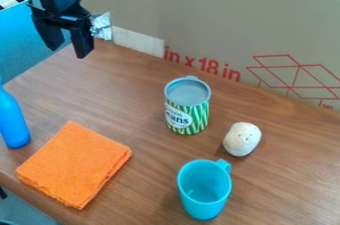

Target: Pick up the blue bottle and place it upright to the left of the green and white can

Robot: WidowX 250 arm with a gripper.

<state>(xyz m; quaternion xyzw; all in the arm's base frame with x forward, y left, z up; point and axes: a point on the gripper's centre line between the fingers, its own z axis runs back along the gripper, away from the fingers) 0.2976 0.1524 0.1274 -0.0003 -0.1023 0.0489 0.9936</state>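
Observation:
My black gripper [68, 50] hangs at the upper left, over the table's back left edge, its two fingers spread with nothing between them. A green-and-white striped can [187, 115] with a grey top stands upright near the middle. Right of it lies a white rounded object [242, 139] with small dark holes in its upper end. A turquoise cup [203, 195] stands upright at the front, its handle toward the back right. At the front left lies a folded orange cloth [74, 164], and a blue bottle [12, 122] stands beside it at the left edge.
The wooden table [116, 100] carries all these objects. A tall cardboard panel [219, 25] with red markings runs along its back edge. Silvery crumpled material [102, 26] is at the panel's left end, close to the gripper. A blue surface [20, 40] lies beyond the table at the left.

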